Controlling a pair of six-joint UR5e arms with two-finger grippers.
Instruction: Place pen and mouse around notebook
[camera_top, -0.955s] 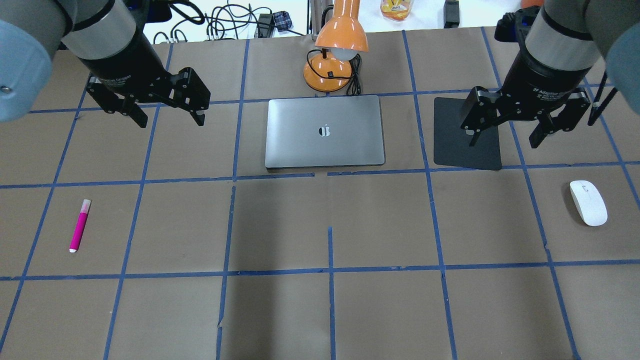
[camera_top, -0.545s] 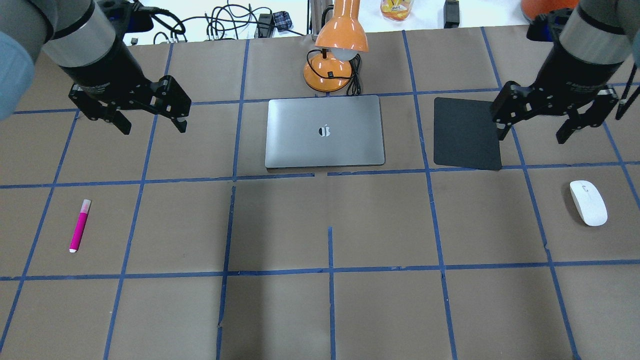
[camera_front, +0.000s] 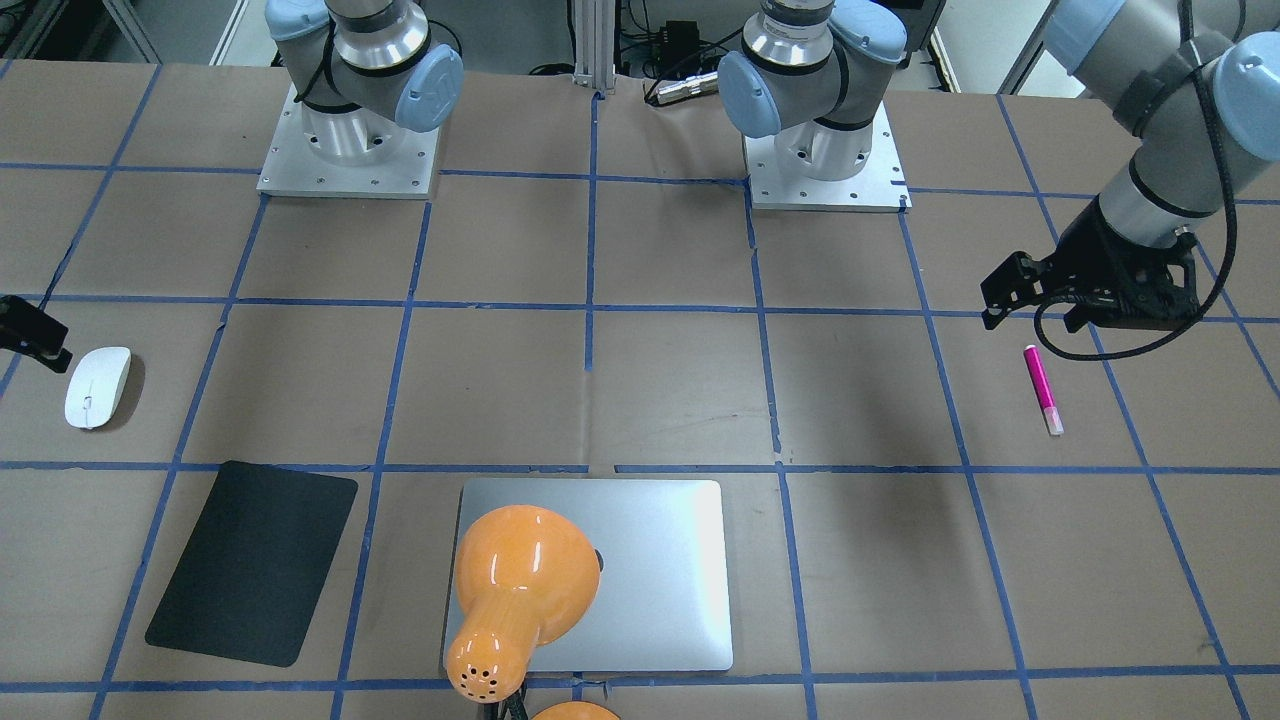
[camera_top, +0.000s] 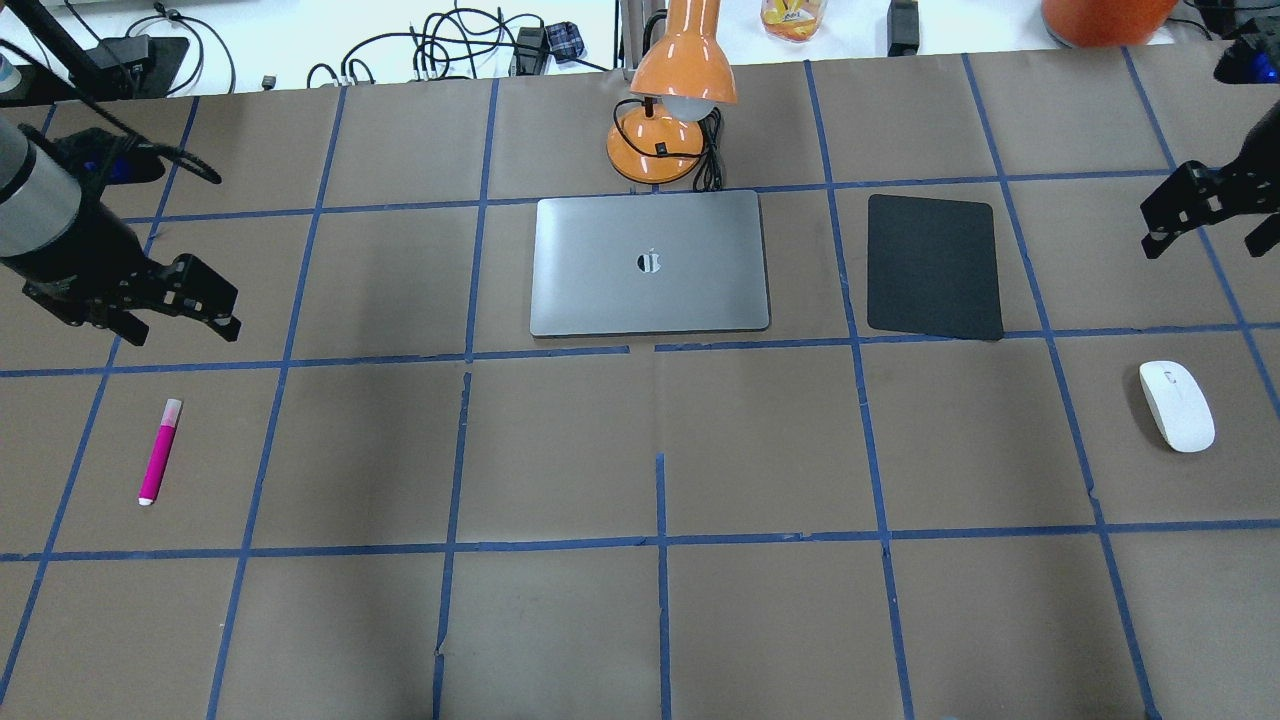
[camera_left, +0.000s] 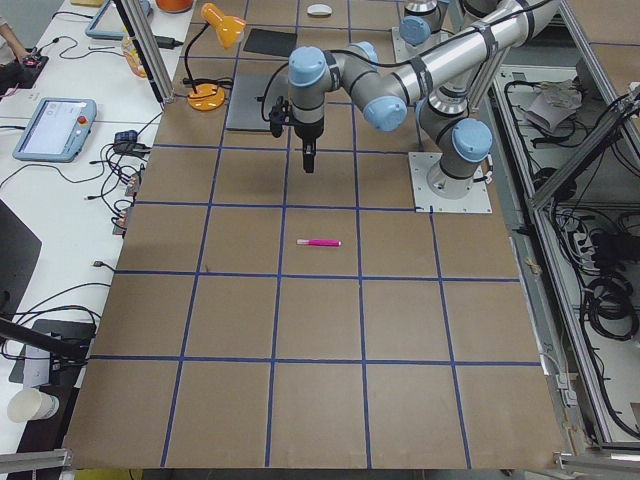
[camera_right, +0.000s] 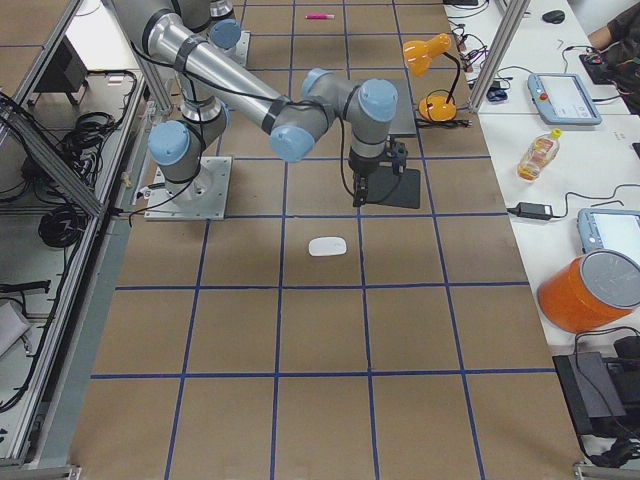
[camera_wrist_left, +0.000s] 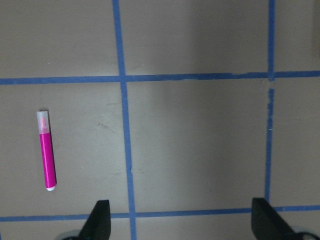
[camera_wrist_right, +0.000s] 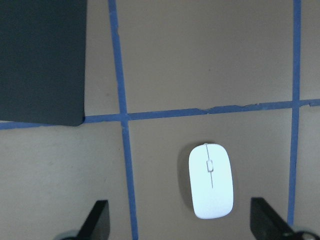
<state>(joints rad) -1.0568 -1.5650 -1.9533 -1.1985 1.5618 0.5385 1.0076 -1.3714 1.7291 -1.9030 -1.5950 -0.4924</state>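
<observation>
The pen (camera_top: 160, 452) lies flat on the brown paper (camera_top: 560, 450) on my left side, nearer the robot than the notebook (camera_top: 650, 262) and well apart from it, with its pale cap end pointing away from the robot. The left gripper (camera_top: 180, 322) hangs just beyond that cap end, jaws spread wide with nothing in them. In the left wrist view the pen sits outside the jaw span, off to that view's left, not between the tips.

The mouse (camera_top: 1177, 405) rests far out on the right. In the right wrist view it lies ahead of the tips and inside the span, toward that view's right. The right gripper (camera_top: 1205, 238) is wide and empty too, but it sits at the very edge of the overhead view, well above the table.

The notebook lies closed at the far centre. An orange lamp (camera_top: 672, 110) stands just behind its far edge, and a black mat (camera_top: 935, 265) lies near its right side, not touching. Bare paper runs along its left side and its near edge — broad squares between it and the pen
</observation>
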